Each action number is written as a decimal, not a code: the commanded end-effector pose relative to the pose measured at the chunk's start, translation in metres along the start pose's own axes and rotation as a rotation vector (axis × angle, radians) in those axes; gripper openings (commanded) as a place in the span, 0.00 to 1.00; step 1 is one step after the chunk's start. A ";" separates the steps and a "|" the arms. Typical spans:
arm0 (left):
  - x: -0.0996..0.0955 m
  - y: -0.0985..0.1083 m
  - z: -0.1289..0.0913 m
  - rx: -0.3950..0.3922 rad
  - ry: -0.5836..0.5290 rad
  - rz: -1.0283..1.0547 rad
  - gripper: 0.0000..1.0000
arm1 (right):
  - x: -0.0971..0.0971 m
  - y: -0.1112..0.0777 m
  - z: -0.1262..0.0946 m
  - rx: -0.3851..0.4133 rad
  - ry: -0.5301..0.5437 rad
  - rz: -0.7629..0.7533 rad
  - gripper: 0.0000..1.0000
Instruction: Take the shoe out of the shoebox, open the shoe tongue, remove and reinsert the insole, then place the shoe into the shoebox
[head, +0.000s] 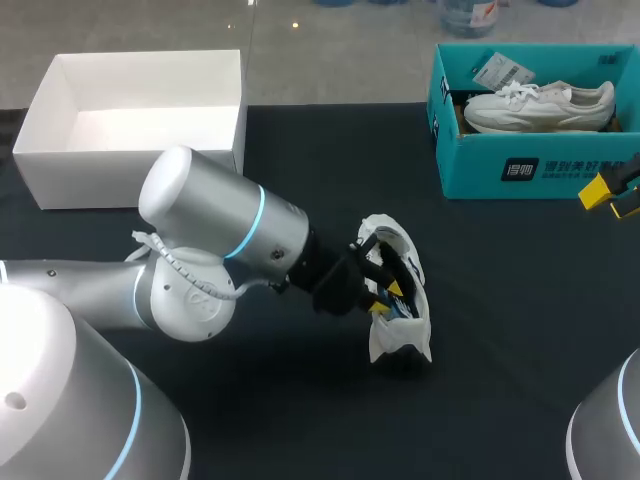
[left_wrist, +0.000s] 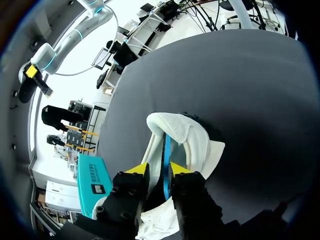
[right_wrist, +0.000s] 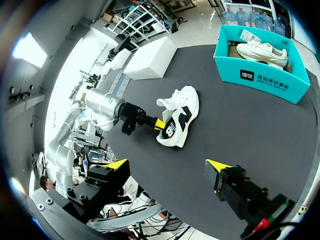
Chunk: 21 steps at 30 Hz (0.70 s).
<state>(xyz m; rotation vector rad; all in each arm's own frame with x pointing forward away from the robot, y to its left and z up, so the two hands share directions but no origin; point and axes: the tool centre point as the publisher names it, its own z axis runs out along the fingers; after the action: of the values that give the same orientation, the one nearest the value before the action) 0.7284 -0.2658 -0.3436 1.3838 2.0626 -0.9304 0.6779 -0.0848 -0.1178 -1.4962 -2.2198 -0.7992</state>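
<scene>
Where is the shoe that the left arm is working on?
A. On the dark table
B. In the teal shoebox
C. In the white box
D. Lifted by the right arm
A: the shoe lies on the table, the left gripper in its opening with its fingers closing on the blue insole.

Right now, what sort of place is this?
Probably a robot test bench for shoe handling: a black table, a teal shoebox holding a white shoe, and my left pincer inside a second shoe.
</scene>
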 end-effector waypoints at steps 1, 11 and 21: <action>0.002 -0.001 0.001 0.003 0.000 0.006 0.02 | 0.000 0.001 0.001 0.003 -0.001 0.001 1.00; 0.004 0.007 0.007 -0.004 0.029 0.031 0.00 | 0.000 0.001 0.001 0.003 -0.001 0.001 1.00; 0.007 0.016 0.019 -0.020 0.067 0.047 0.00 | 0.000 0.001 0.001 0.003 -0.001 0.001 1.00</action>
<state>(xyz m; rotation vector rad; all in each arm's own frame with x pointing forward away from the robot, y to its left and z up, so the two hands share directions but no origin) 0.7399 -0.2659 -0.3635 1.4626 2.0645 -0.8630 0.6779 -0.0847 -0.1178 -1.4961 -2.2198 -0.7992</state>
